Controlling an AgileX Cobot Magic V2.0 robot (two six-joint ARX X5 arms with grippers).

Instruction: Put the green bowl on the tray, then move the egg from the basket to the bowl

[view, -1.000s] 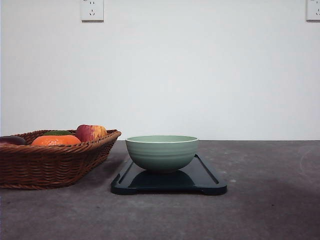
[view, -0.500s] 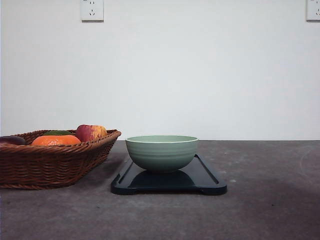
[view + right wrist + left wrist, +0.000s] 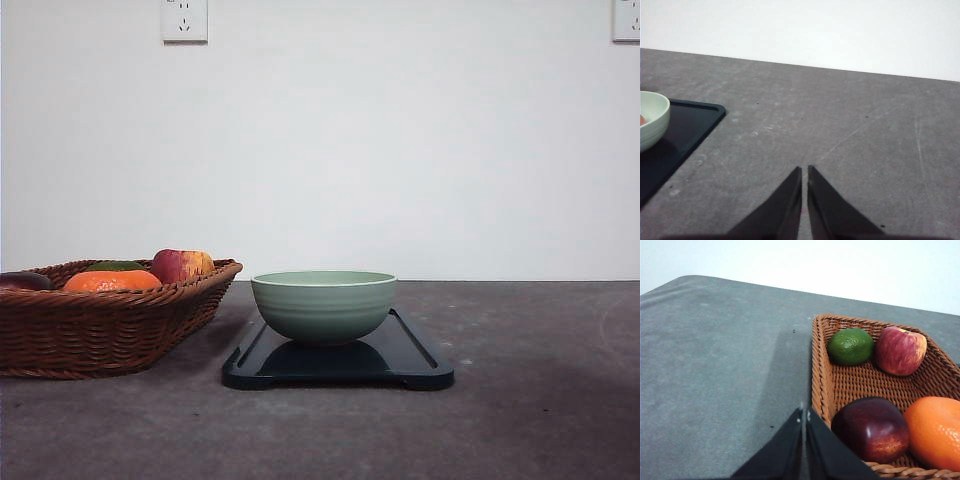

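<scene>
The green bowl (image 3: 323, 305) stands upright on the dark tray (image 3: 412, 366), toward its far half. In the right wrist view the bowl (image 3: 652, 125) sits at the picture's edge on the tray (image 3: 687, 132). A reddish-brown sliver (image 3: 642, 120) inside it looks like the egg, mostly cut off. The wicker basket (image 3: 100, 325) stands left of the tray. My left gripper (image 3: 804, 412) is shut on nothing, just outside the basket's rim (image 3: 817, 360). My right gripper (image 3: 804, 170) is shut and empty over bare table, to the right of the tray.
In the basket lie a lime (image 3: 850, 346), a red-yellow apple (image 3: 900, 350), a dark red fruit (image 3: 871, 429) and an orange (image 3: 935, 432). A white wall with a socket (image 3: 184, 20) closes the back. Grey tabletop (image 3: 865, 125) stretches right of the tray.
</scene>
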